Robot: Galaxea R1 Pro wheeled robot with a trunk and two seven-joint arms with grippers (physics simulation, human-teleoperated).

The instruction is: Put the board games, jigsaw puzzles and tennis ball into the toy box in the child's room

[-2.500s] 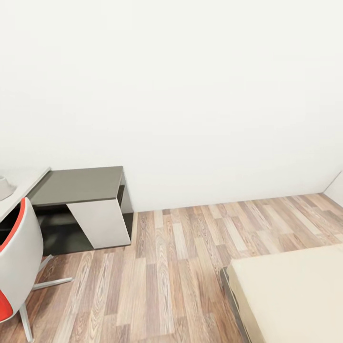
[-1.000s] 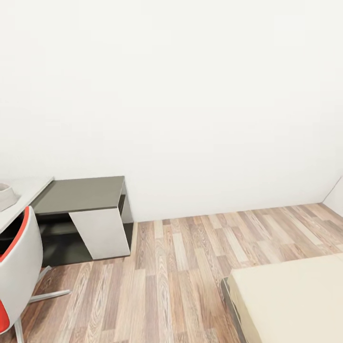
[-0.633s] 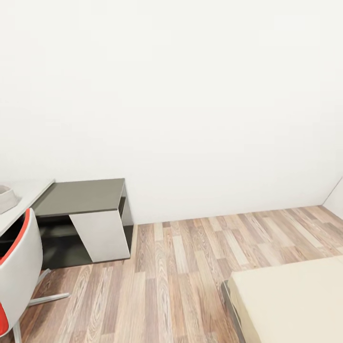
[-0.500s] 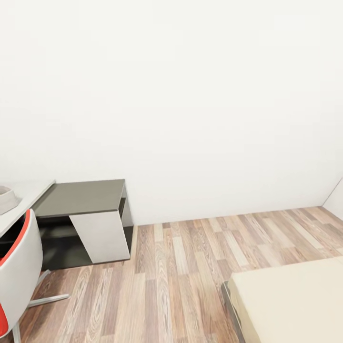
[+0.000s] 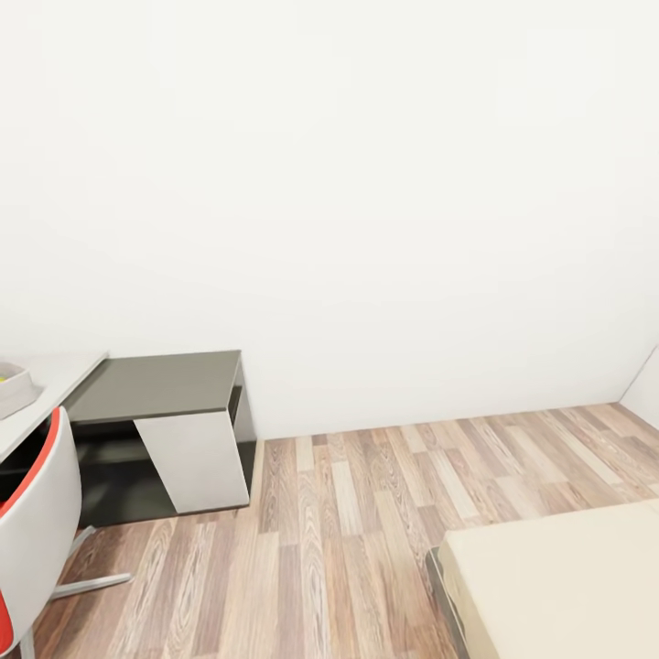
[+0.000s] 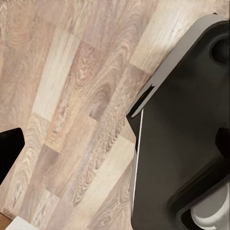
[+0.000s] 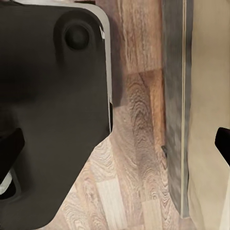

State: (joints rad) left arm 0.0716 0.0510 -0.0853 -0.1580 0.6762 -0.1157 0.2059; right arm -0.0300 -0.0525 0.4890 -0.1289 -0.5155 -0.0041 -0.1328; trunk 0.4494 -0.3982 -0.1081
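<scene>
At the far left of the head view a corner of the light-grey toy box (image 5: 15,391) rests on the pale table (image 5: 50,389). A yellow-green speck shows inside its rim, too small to identify. The table joins a lower dark-grey side cabinet (image 5: 156,384). A bare corner of the bed (image 5: 558,586) lies at the lower right. The board games and jigsaw puzzles are out of view. My left gripper (image 6: 115,148) hangs open over the plank floor, holding nothing. My right gripper (image 7: 115,143) is open and holds nothing, beside the bed's dark base (image 7: 175,96) and cream mattress (image 7: 211,72).
A white chair with red trim (image 5: 32,522) stands in front of the table at the lower left. Wood plank floor (image 5: 348,513) stretches between cabinet and bed up to the plain white wall (image 5: 366,183). My black base (image 6: 187,143) shows in both wrist views.
The whole head picture has shifted: table, cabinet, chair and bed now sit lower and slightly to the right, so the camera has moved. No object itself has moved.
</scene>
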